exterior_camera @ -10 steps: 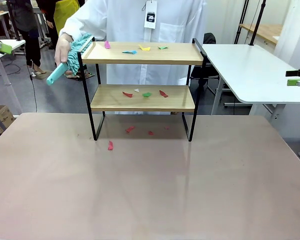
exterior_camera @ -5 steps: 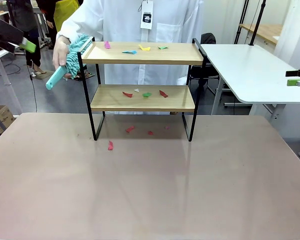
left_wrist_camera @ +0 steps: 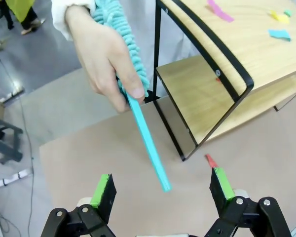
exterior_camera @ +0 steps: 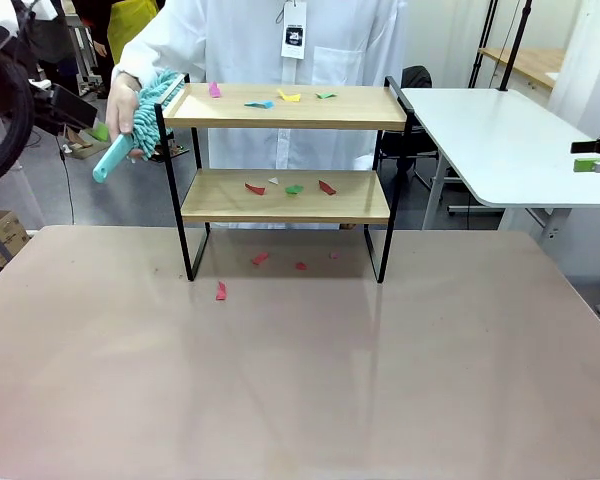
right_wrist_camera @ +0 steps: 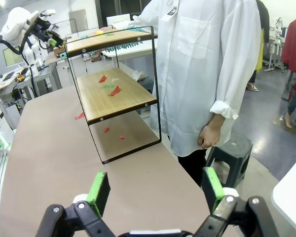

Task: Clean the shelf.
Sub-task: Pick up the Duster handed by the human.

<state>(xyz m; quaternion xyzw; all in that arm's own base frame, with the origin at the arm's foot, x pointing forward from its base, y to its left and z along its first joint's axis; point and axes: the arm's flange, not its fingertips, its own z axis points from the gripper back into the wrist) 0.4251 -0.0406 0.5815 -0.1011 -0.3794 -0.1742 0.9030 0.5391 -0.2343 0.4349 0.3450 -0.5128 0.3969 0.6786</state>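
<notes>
The shelf (exterior_camera: pixel 285 107) stands at the table's far middle, with paper scraps (exterior_camera: pixel 260 103) on its top board and more scraps (exterior_camera: pixel 294 188) on the lower board. At its left end a person's hand (exterior_camera: pixel 125 100) holds a teal duster (exterior_camera: pixel 148 105) with the handle slanting down. My left gripper (exterior_camera: pixel 92 125) hangs open just left of that handle. In the left wrist view the duster handle (left_wrist_camera: pixel 148 138) points down at the gap in my left gripper (left_wrist_camera: pixel 161 190), clear of both pads. My right gripper (exterior_camera: pixel 588 156) is open at the far right, away from the shelf (right_wrist_camera: pixel 113 89).
A few scraps (exterior_camera: pixel 220 291) lie on the pinkish table (exterior_camera: pixel 300 380) under and in front of the shelf. A white side table (exterior_camera: pixel 500 140) stands at the back right. The person in a white coat (right_wrist_camera: pixel 207 59) stands behind the shelf.
My left arm has swung in from the left edge toward the duster handle. The person's hand has tipped the duster slightly lower. The right gripper has not moved.
</notes>
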